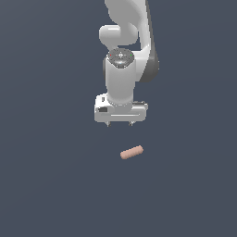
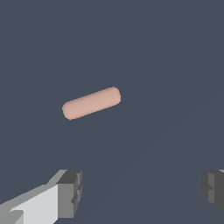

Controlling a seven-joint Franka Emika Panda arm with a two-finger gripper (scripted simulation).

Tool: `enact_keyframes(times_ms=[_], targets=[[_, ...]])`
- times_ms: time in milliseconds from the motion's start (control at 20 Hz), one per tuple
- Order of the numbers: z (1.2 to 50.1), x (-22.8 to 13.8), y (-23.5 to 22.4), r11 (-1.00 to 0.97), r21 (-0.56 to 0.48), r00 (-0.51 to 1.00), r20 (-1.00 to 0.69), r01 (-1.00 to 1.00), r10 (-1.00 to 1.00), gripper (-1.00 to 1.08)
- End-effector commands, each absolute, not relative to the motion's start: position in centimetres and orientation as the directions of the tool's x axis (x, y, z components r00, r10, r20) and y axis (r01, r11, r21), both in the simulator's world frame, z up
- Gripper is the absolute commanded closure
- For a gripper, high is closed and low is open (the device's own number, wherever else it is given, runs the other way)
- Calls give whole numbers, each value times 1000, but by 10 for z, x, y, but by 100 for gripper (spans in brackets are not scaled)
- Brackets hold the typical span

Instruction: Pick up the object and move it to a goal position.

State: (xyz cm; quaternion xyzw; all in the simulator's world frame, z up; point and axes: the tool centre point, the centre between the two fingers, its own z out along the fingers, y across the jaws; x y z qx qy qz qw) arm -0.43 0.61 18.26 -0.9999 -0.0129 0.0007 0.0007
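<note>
My gripper [image 1: 120,123] hangs in the air, pointing down, with nothing in it. In the exterior view only the two short finger tips show under the white hand body, set well apart from each other. The wrist view confirms it: one finger [image 2: 70,192] and the other at the opposite edge of the picture stand wide apart, with bare dark ground between them. Fingers spread wide, then, touching nothing.

The object [image 1: 132,152] lies on the dark floor [image 1: 51,185], a salmon-pink capsule with rounded ends. In the exterior view it sits nearer the camera than my hand and slightly toward that view's right. It lies tilted, its right end angled a little farther away than its left end. I am clear of it; a plain gap of floor shows between my finger tips and the capsule.

In the wrist view the object [image 2: 91,103] lies ahead of the fingers rather than between them, nearer the side of the finger with the white link behind it. Its long axis runs roughly along the line joining my two fingers, skewed somewhat.
</note>
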Motion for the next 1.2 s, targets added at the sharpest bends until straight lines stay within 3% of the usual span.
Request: enact_keyframes(times_ms=[0,1150], targets=[[183,-4,6,-1000,-1,1000,-1,26,26,-92],[188,-2,16,-995,23,995,2,98,98,-92]])
